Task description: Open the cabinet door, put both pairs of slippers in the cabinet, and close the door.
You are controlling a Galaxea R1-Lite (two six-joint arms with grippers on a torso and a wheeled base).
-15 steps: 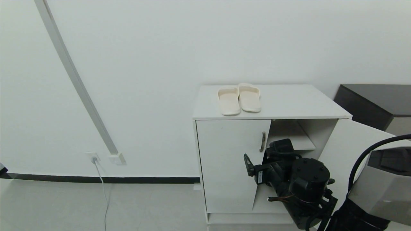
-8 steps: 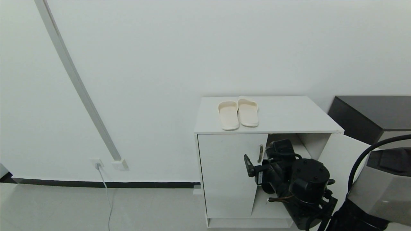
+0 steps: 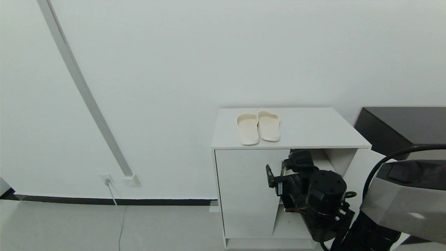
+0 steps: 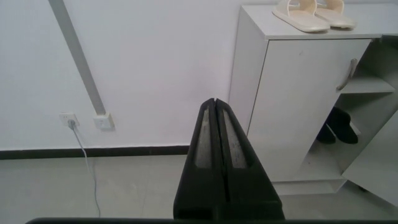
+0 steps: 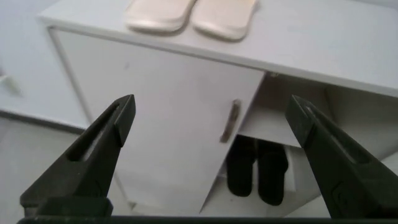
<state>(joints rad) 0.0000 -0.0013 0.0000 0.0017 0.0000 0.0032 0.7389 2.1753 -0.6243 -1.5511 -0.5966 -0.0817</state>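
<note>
White laminate box cabinet point(image 3: 313, 129), right door point(image 4: 379, 174) open, cream moulded slippers point(image 3: 258, 127) paired on top, black slippers point(image 5: 257, 171) in the lower compartment, left claw point(image 4: 215, 106) clenched empty, right claw point(image 5: 211, 102) released, spread before slim metal handle point(image 5: 232, 120)

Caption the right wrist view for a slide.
Open right pincer facing the cabinet: black slippers already inside, cream slippers on top.
</note>
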